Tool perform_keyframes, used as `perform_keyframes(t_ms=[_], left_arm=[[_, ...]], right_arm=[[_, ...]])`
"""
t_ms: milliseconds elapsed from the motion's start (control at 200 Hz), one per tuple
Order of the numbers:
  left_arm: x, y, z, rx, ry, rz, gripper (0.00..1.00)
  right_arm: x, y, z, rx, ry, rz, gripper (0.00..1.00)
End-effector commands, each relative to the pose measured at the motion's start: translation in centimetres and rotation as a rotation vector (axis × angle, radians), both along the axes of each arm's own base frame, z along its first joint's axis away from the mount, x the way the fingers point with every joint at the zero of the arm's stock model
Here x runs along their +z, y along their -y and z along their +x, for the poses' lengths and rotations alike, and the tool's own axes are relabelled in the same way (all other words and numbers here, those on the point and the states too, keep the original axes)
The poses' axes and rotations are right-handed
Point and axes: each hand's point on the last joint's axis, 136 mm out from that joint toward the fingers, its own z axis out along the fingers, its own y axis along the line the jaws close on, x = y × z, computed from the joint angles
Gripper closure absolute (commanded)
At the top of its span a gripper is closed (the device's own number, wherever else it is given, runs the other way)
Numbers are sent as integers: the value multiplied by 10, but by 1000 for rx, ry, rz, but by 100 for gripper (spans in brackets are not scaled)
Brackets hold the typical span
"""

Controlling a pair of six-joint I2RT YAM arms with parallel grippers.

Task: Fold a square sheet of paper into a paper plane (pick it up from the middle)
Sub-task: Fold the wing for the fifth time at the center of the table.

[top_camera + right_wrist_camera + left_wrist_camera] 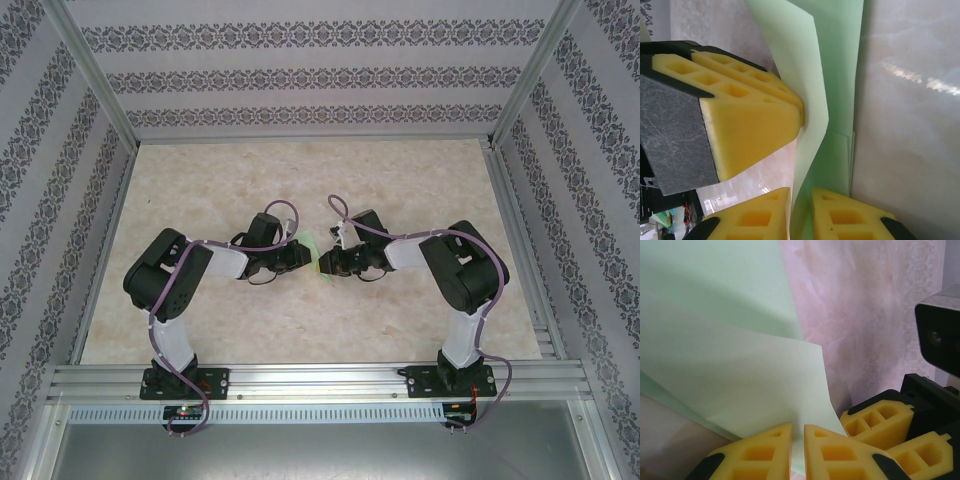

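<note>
Works on the half-folded green sheet of paper [309,244] above the tabletop [300,180] in the middle of the top picture, left claw [797,456] and right claw [800,217] both slightly open around it, likely to hold it steady for the next fold.

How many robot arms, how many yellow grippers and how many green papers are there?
Robot arms: 2 (left arm, right arm)
Grippers: 2 (left gripper, right gripper)
Green paper: 1
Total: 5
</note>
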Motion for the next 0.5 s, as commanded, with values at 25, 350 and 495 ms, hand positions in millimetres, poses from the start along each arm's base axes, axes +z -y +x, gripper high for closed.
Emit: perform_keyframes(t_ms=[25, 350, 495], left_arm=[[-15, 0, -4, 2, -44, 38, 85], [-23, -4, -9, 3, -64, 61, 85], [-24, -4, -10, 2, -66, 64, 85]], right_arm=[[-3, 2, -1, -15, -18, -29, 78], [11, 7, -12, -37, -87, -38, 75], [14, 9, -11, -47, -80, -52, 76]])
